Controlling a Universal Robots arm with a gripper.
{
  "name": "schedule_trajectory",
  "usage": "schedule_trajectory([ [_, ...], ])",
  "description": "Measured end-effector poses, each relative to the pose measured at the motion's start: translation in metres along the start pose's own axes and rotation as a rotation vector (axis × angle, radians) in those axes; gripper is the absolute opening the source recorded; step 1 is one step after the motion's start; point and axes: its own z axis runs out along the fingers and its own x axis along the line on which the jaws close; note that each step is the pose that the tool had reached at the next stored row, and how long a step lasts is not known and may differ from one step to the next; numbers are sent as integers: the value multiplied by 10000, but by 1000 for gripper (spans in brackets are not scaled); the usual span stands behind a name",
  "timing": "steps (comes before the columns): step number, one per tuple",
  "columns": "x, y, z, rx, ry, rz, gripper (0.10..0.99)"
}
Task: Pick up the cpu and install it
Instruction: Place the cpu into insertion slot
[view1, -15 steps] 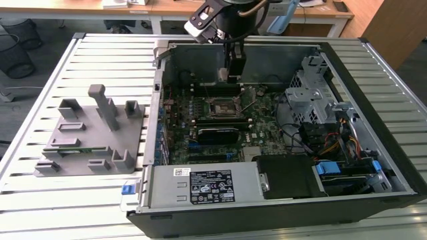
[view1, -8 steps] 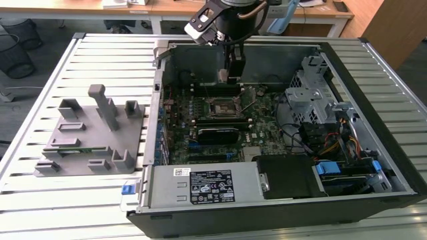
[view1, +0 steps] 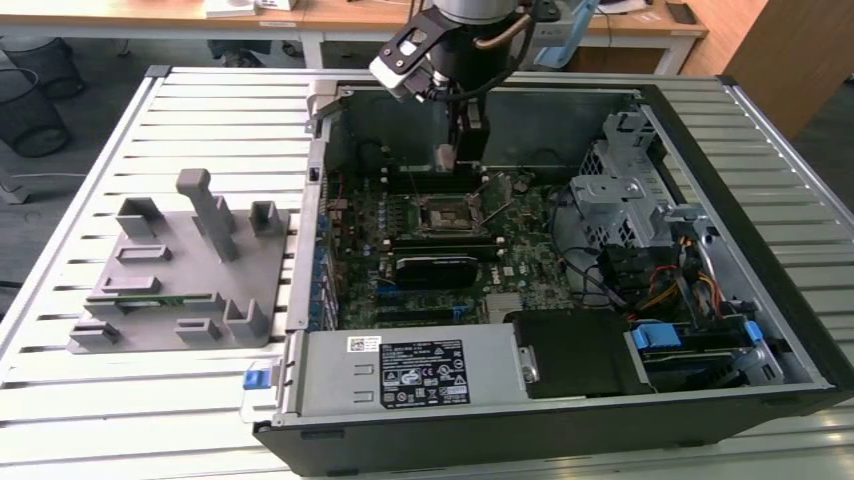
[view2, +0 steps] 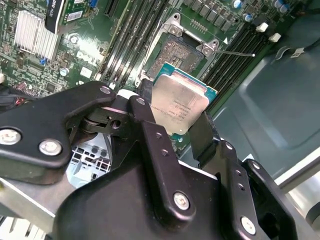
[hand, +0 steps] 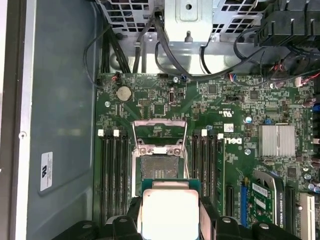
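Gripper (view2: 175, 120) holds the cpu (view2: 180, 102) between fingers clamped on its opposite edges, near the open socket (view2: 176, 52) on the motherboard (hand: 220, 105).

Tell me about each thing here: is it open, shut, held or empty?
chip, held in the gripper above the board, not yet in the socket
gripper, shut on the chip's edges
socket, open and empty, its metal frame flipped up
computer case, lying on its side with the cover off
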Motion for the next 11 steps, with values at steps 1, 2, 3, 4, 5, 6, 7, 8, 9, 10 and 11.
schedule_trajectory([
  [1,0,0,11,0,-1,0,541],
  [2,0,-1,23,0,0,-1,541],
  [3,-1,-1,37,0,-1,-1,541],
  [4,-1,-2,52,0,0,-2,541],
  [5,-1,-2,69,0,0,-3,541],
  [6,-1,-3,87,0,0,-3,541],
  [7,0,-2,105,-1,0,-4,541],
  [8,2,-1,122,0,-1,-3,541],
  [9,5,4,141,0,0,-3,541],
  [10,8,12,159,0,-1,-3,541],
  [11,15,23,178,0,-2,-3,541],
])
